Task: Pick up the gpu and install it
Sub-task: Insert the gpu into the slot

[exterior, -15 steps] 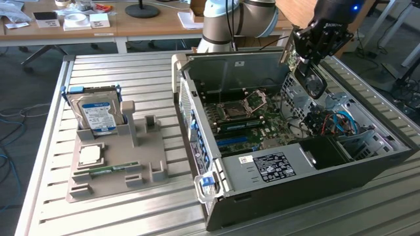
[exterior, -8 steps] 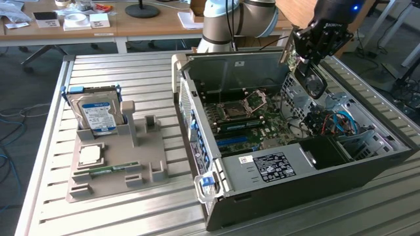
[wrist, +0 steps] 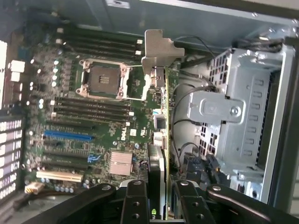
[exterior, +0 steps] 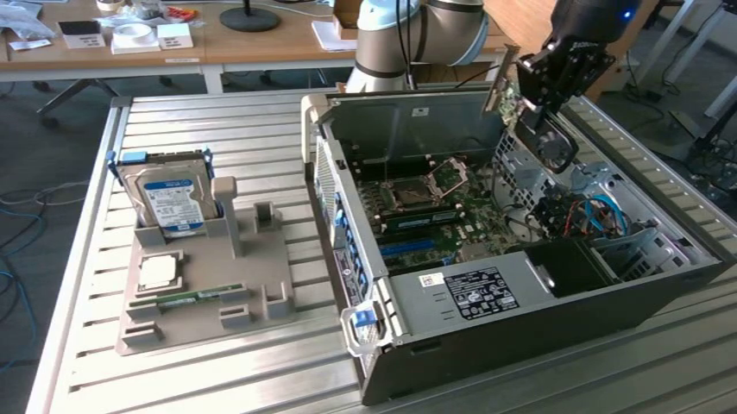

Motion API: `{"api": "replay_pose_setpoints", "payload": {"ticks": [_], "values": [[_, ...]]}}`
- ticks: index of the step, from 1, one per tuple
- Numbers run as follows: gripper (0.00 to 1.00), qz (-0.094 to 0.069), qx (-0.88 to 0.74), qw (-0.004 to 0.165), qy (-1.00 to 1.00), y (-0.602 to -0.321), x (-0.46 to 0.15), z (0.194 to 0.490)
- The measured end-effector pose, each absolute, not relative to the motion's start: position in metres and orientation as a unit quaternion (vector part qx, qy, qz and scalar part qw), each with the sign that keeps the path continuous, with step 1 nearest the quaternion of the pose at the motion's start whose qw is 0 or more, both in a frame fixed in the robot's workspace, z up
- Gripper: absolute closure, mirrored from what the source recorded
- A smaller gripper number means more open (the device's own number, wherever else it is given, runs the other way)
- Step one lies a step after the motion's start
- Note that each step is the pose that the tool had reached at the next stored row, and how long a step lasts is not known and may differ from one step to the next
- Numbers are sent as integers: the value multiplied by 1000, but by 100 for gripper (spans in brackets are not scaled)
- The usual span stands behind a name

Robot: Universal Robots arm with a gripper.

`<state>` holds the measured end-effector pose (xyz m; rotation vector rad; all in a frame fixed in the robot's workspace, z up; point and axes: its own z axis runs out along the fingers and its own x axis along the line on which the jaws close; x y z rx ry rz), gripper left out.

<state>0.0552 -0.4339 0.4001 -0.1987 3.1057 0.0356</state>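
gpu gripped edge-on over the open case

We see two black fingers [wrist: 136, 203] pressed against opposite faces of the gpu [wrist: 158, 163], so the gripper [wrist: 161, 205] is closed on the card at a middling width. In the wrist view the card runs edge-on away from the fingers, with its metal bracket [wrist: 156, 49] at the far end. Below it lies the motherboard [wrist: 117, 135]. The CPU socket [wrist: 103, 79] and a blue slot [wrist: 67, 136] sit on one side of the card, and the silver drive cage [wrist: 233, 112] sits on the other.

In the exterior view the gpu hangs tilted in the air over the far corner of the case [exterior: 507, 328], toward the exterior view's right. Its black fan faces the camera, and it is raised above the board, not seated in a slot.

The case lies on its side with the open side up on a slatted table [exterior: 173, 121]. Well apart from it, toward the exterior view's left, a grey tray [exterior: 213, 272] holds a hard drive [exterior: 171, 200] standing upright. A chip [exterior: 158, 272] and a RAM stick [exterior: 190, 298] lie flat on the same tray. Behind the table we see a wooden desk [exterior: 265, 52].
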Motion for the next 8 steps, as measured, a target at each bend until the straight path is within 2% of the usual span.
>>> {"api": "replay_pose_setpoints", "payload": {"ticks": [8], "values": [[73, 12, -136, 14, 991, -434, 55, 399]]}}
